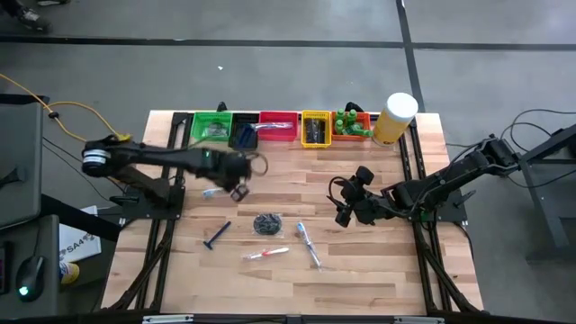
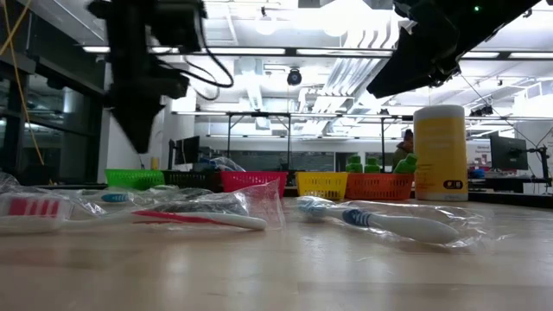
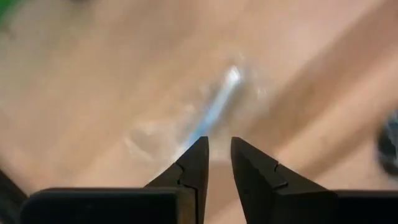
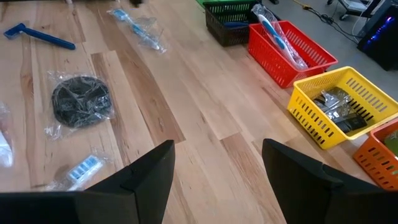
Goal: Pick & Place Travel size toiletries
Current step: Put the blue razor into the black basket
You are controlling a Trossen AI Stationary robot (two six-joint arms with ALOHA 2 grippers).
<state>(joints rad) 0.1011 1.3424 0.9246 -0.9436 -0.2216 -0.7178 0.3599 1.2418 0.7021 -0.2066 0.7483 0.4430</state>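
Several wrapped toiletries lie flat on the wooden table: a blue toothbrush [image 1: 213, 192], a blue razor [image 1: 216, 236], a dark round disc [image 1: 266, 222], a pink toothbrush [image 1: 265, 254] and another blue toothbrush [image 1: 309, 245]. My left gripper [image 1: 239, 189] hangs above the table just right of the first toothbrush [image 3: 214, 109]. Its fingers point down with a narrow gap and nothing between them. My right gripper [image 1: 346, 202] waits open over the table's right half, slanting to the left.
A row of bins stands along the far edge: green [image 1: 212, 126], dark [image 1: 245, 135], red [image 1: 278, 126], yellow [image 1: 315, 129] and orange [image 1: 353, 126] with green bottles. A pale-yellow cylinder [image 1: 396, 117] stands at the row's right end. Bare wood lies toward the near edge.
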